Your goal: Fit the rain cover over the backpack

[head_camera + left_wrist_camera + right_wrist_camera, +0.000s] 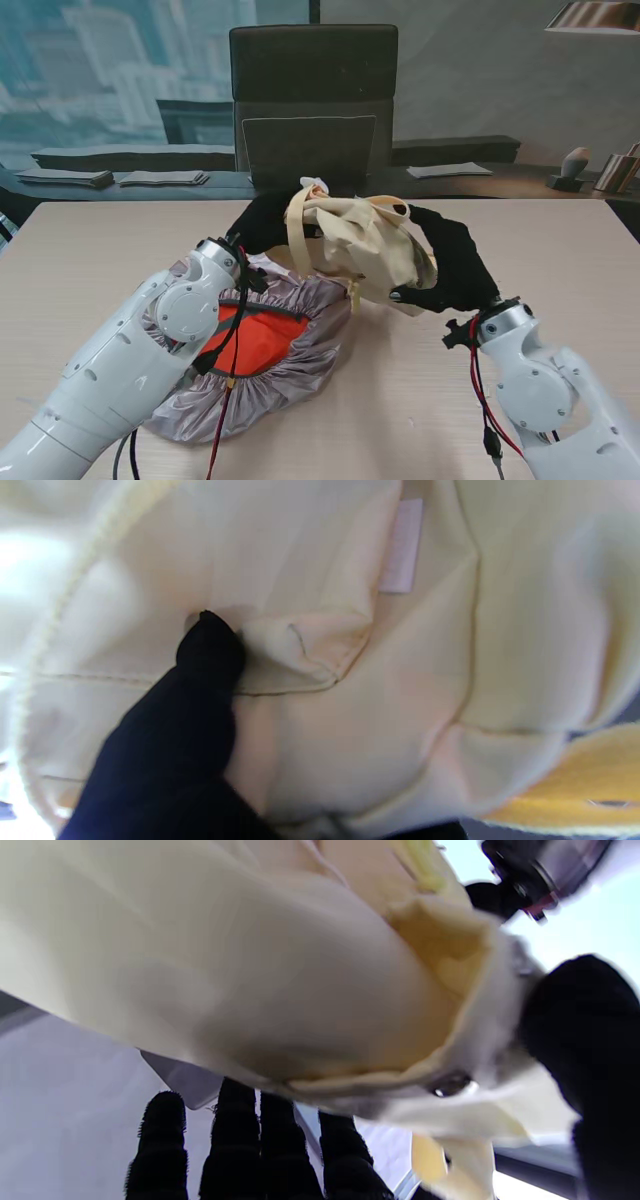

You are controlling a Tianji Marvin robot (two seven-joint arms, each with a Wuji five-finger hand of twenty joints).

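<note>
Backpack (360, 245): cream fabric, held raised off the bench (90, 250) between both hands, near the bench centre and tilted, with one pale strap (296, 240) looping down its left side.

Left hand (262, 222): black-gloved, at the backpack's left side. In the left wrist view one finger (210, 645) presses into a fold of the cream fabric; the remaining fingers are hidden, so the grip cannot be confirmed beyond this contact.

Right hand (452, 262): black-gloved, open around the backpack's right end. In the right wrist view four fingers (235, 1140) extend beneath the fabric and the thumb (585, 1030) lies against its rolled edge, but the fingers are open, not clamped on the backpack.

Rain cover (280, 350): grey with an orange inner face, lying spread open on the bench, nearer to me than the backpack and to its left, partly under the left forearm.

Chair (313, 100): dark, beyond the far bench edge.
</note>
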